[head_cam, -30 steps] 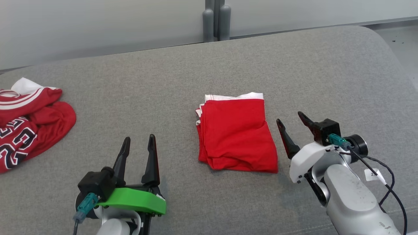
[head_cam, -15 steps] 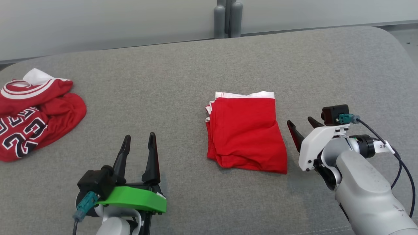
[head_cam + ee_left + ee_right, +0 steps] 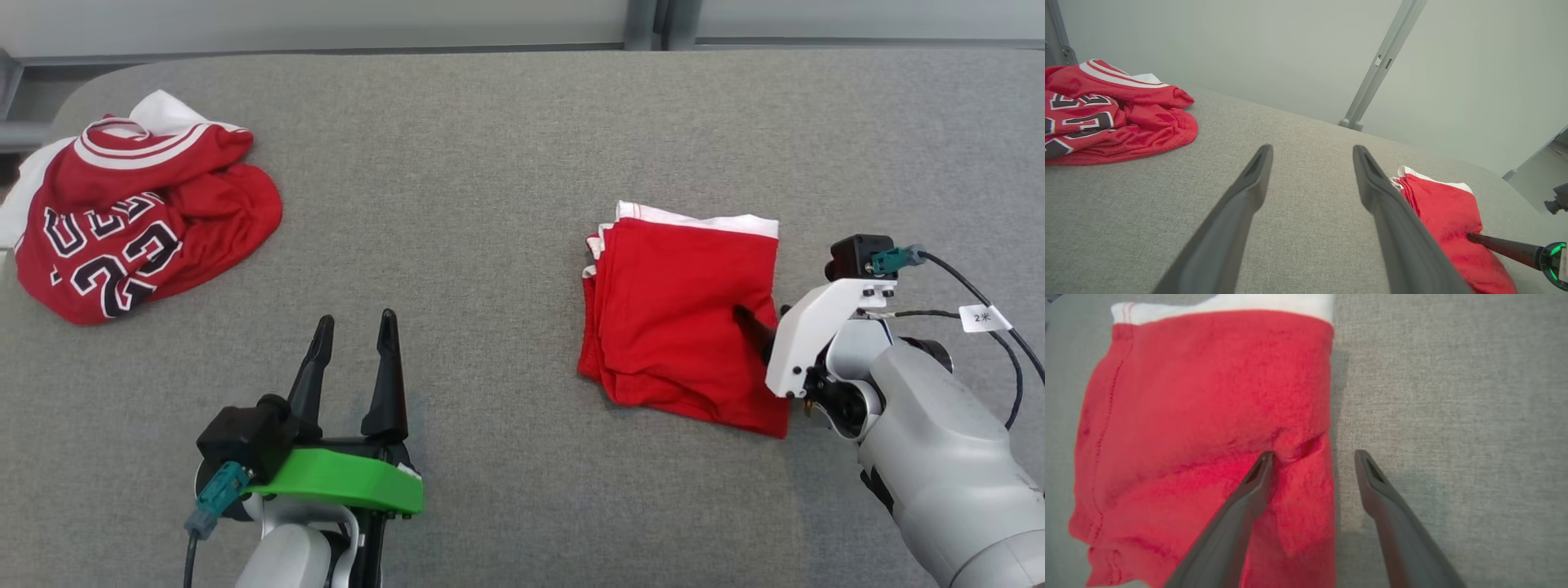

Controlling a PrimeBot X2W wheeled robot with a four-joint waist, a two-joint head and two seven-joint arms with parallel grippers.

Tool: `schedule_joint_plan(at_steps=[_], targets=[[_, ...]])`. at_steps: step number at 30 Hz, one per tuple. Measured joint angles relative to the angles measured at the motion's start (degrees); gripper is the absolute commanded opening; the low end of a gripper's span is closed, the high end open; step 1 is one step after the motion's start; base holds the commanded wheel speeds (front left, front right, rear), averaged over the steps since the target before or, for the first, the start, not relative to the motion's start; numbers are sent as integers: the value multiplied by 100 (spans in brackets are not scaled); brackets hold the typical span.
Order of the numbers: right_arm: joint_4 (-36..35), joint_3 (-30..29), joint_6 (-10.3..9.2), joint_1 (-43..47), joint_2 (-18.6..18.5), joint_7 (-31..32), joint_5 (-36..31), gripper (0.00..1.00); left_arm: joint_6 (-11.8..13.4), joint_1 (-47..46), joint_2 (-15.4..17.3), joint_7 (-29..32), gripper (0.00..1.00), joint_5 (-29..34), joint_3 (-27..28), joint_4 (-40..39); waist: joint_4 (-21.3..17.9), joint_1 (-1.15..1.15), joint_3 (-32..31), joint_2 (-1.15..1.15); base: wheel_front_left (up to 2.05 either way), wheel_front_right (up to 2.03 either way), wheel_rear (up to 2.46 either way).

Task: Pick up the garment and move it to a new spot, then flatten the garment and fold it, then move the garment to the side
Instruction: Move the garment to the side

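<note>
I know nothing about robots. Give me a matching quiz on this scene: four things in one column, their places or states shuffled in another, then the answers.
Things:
1. left tool
2. right tool
3. folded red garment
4. numbered jersey

States:
A. crumpled at the left end of the grey surface
B. open, straddling the folded red garment's right edge
C. open above bare grey surface
D. lying flat, right of centre

Pairs: 1-C, 2-B, 3-D, 4-A

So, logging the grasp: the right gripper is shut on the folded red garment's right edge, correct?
No, the right gripper is open at the right edge of the folded red garment; the right wrist view shows its fingers spread, one on the cloth.
</note>
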Motion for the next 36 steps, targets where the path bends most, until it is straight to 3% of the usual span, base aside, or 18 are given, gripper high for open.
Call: schedule_joint_plan(at_steps=[6, 7, 8, 11, 24, 36], targets=[[224, 165, 0, -171, -60, 125, 339, 100, -20, -45, -42, -1, 100, 34, 18, 18, 187, 0, 181, 0, 0, 0, 0], [245, 201, -1, -207, -62, 141, 388, 89, -20, -61, -49, -1, 100, 48, 22, 19, 205, 0, 202, 0, 0, 0, 0], [259, 240, -1, -230, -64, 140, 421, 62, -20, -68, -56, -1, 100, 63, 23, 19, 218, 0, 220, 0, 0, 0, 0], [240, 404, -2, -254, -75, 36, 493, 0, -21, -70, -58, -1, 100, 78, 37, 14, 212, 0, 241, 0, 0, 0, 0], [43, 1250, -1, -493, -310, -385, 615, 0, -44, -51, 24, -8, 100, 193, 103, -123, -370, 0, 179, 0, 0, 0, 0], [43, 1751, -1, -907, -446, -669, 825, 0, -24, -102, 168, 80, 100, 274, 48, -293, -1661, 0, 180, 0, 0, 0, 0]])
